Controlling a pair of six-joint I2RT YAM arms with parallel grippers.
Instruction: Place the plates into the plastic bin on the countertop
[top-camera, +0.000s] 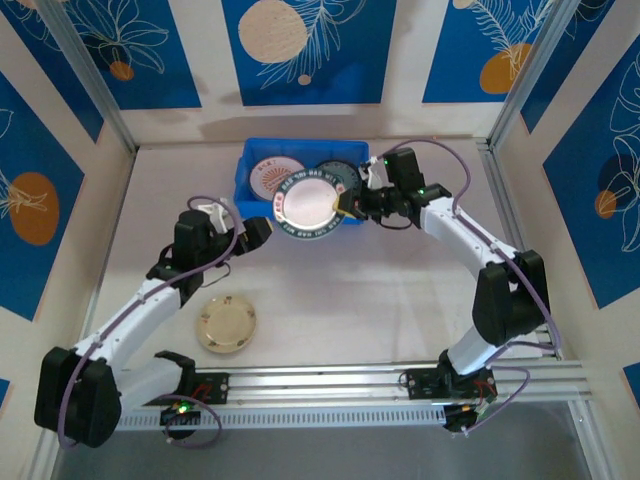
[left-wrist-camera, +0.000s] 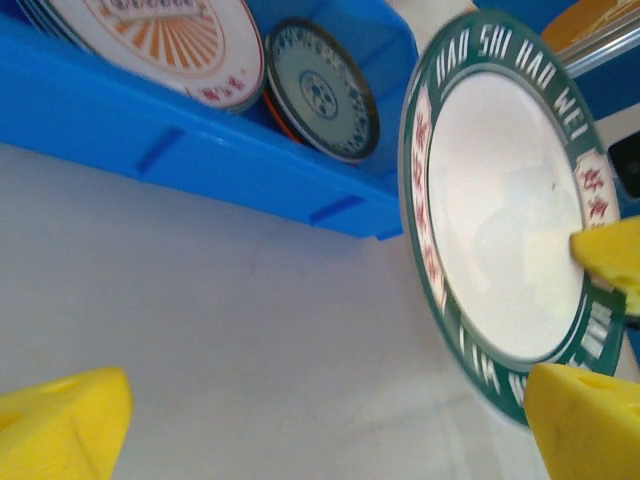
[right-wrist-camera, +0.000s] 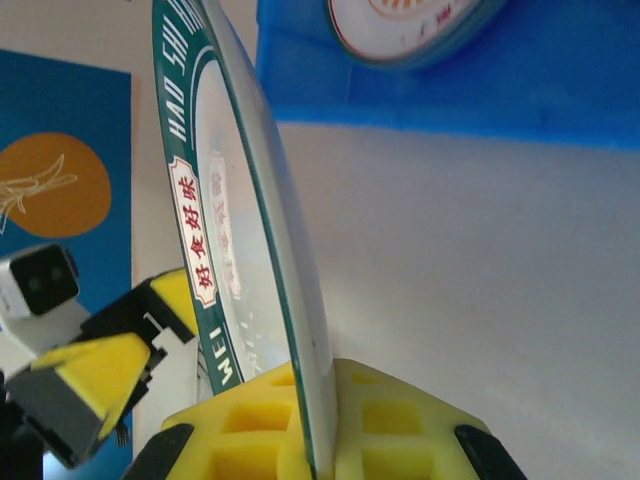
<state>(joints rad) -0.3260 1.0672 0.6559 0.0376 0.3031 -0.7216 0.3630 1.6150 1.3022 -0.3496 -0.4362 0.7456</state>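
Rail (top-camera: 330, 378), pale countertop (top-camera: 350, 300) (patterned walls (top-camera: 300, 60))

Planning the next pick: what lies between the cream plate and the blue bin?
In the top view, mostly bare countertop runs from the cream plate to the blue bin; the open left gripper hangs over that stretch near the bin.

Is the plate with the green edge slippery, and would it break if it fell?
Probably slippery: the green-rimmed plate looks glossy, and the right gripper pinches only its thin edge. It seems stiff: no sag from that one grip. Maybe breakable, if ceramic; I can't tell.
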